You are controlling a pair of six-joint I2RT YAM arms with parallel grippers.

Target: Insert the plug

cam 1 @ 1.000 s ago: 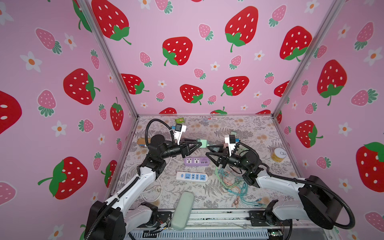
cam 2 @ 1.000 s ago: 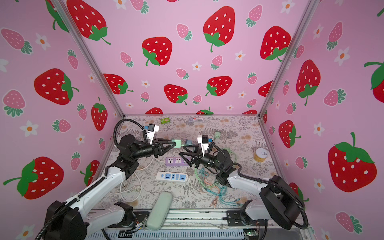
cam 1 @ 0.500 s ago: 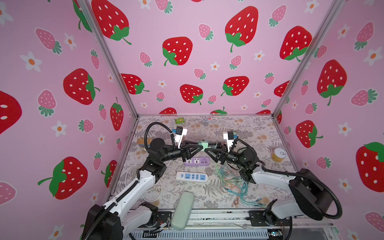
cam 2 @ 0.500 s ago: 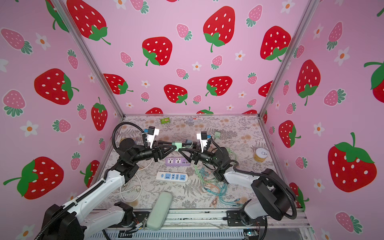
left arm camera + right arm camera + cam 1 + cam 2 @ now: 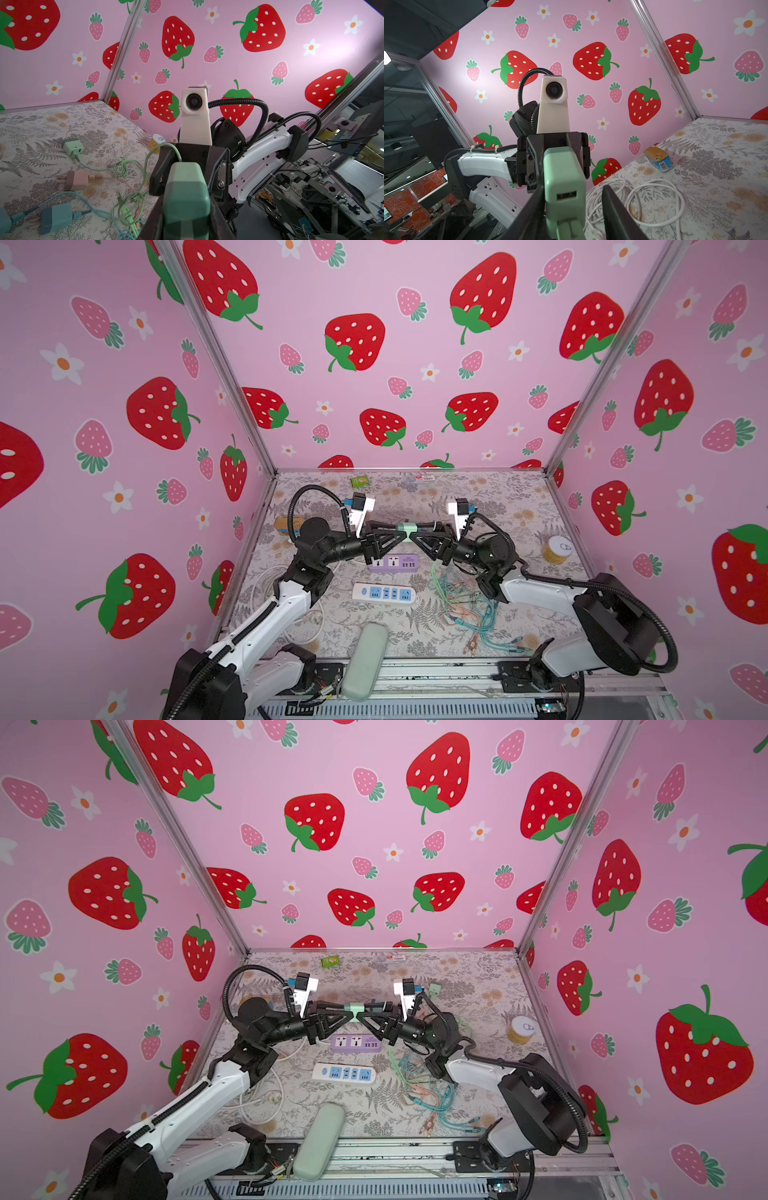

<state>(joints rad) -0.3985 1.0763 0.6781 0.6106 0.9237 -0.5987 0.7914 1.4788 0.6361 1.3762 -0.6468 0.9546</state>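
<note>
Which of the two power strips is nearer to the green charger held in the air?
The purple power strip, lying almost under the green charger; the white one with blue sockets lies farther forward.

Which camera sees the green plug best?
The right wrist view: the green plug fills the middle, and its little socket hole shows. The left wrist view shows only its plain end. In both top views it is tiny and far away.
</note>
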